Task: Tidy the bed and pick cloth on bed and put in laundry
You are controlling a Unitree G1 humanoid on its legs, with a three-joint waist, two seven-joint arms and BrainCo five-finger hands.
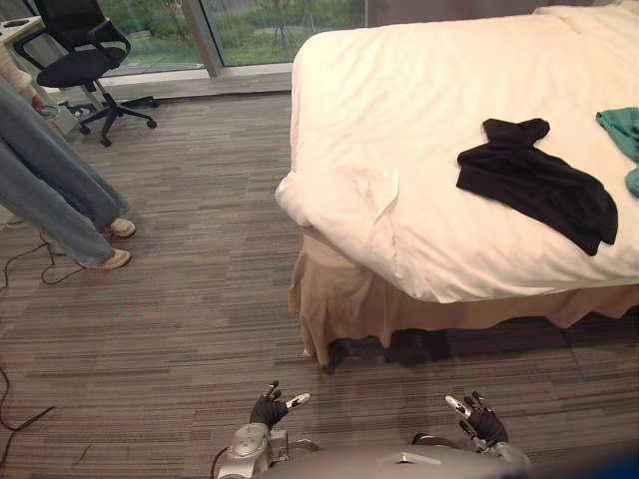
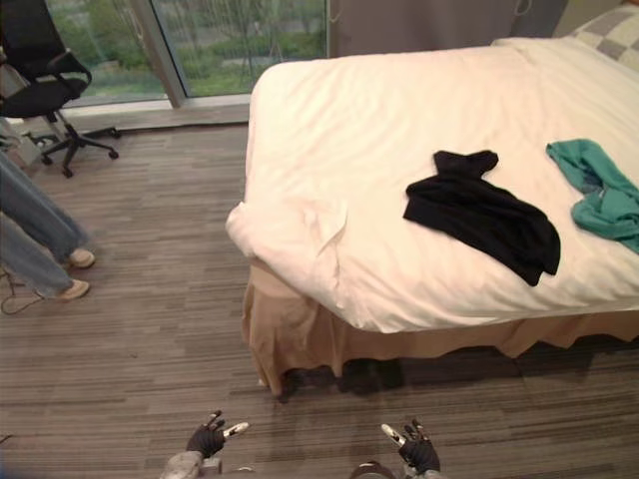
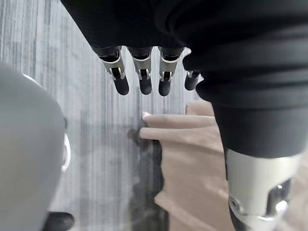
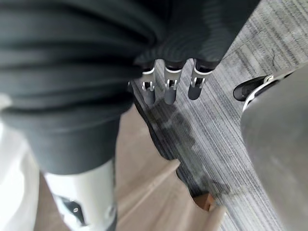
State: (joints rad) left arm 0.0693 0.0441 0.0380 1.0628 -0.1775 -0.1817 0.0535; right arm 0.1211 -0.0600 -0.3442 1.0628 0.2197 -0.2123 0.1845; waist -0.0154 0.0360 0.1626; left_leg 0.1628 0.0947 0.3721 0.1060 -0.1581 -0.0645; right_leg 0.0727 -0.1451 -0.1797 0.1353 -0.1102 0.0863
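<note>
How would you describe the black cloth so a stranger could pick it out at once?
Start at the white bed. Two cloths lie on its right half. The black cloth is the one nearer the middle, left of the teal cloth and much darker.

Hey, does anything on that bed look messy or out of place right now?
Yes. A black garment lies crumpled on the white bed cover, a teal garment is heaped to its right, and the cover's near corner hangs bunched and wrinkled.
</note>
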